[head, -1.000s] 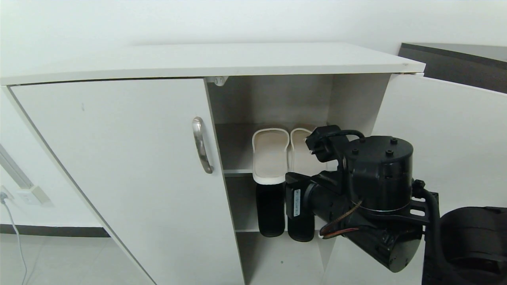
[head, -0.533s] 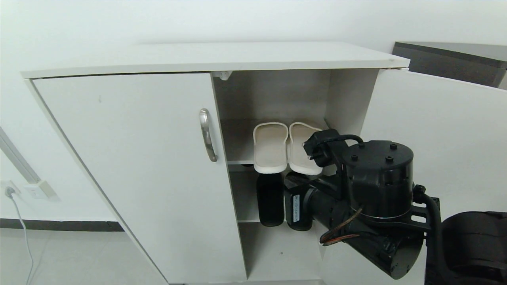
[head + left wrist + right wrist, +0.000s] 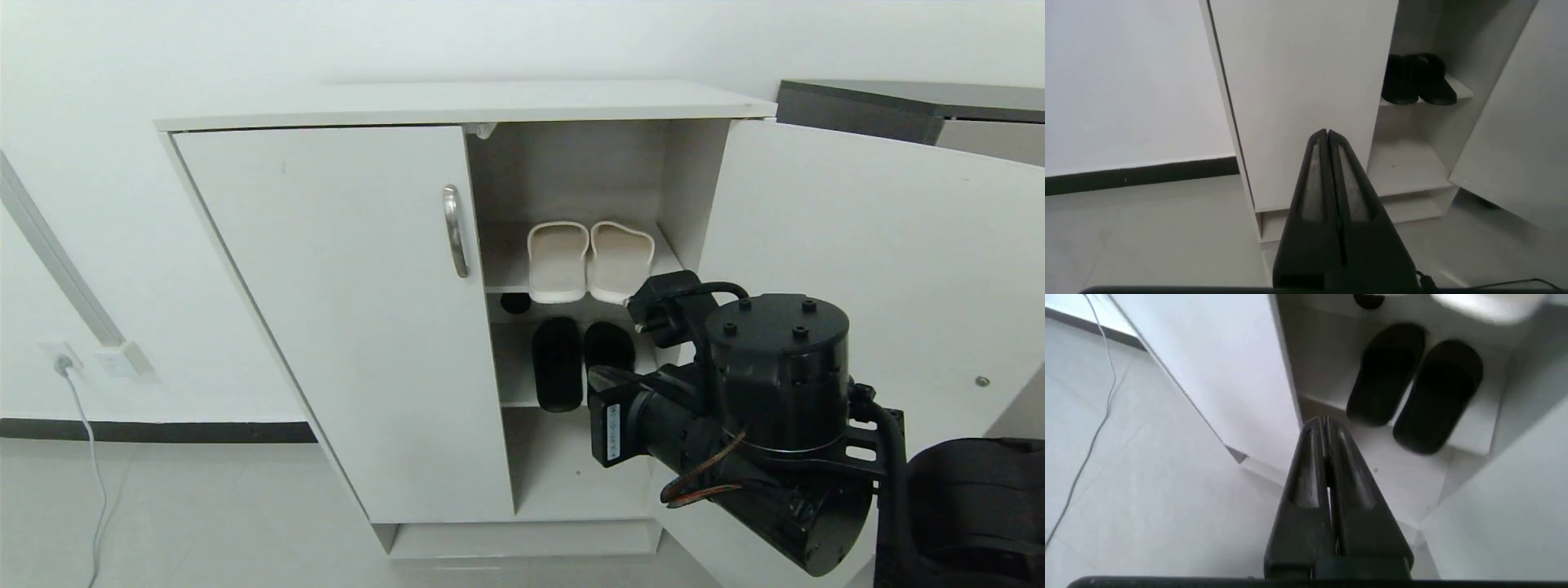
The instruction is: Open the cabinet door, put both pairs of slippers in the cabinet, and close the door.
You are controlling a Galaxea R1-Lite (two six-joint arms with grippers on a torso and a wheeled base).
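In the middle of the head view stands the white cabinet [image 3: 457,98], its left door [image 3: 343,310] closed, with a metal handle [image 3: 455,231] at its inner edge. The right door [image 3: 857,245] is swung wide open toward the right edge of the frame. Inside, the white slippers [image 3: 589,261] lie side by side on the upper shelf, heels toward the opening. The black slippers [image 3: 559,363] lie side by side on the shelf just below, the right one partly hidden behind the right arm [image 3: 767,392], which fills the lower right of the frame in front of the open compartment.

In the right wrist view, the right gripper [image 3: 1325,422] has its fingers pressed together with nothing between them. It points at the cabinet's open side, apart from the black slippers [image 3: 1417,376]. In the left wrist view, the left gripper [image 3: 1327,135] is likewise closed and empty, aimed at the closed door, well away from it.

At the lower left of the head view, a cable [image 3: 90,457] hangs from a wall outlet [image 3: 57,357] to the floor [image 3: 204,523].
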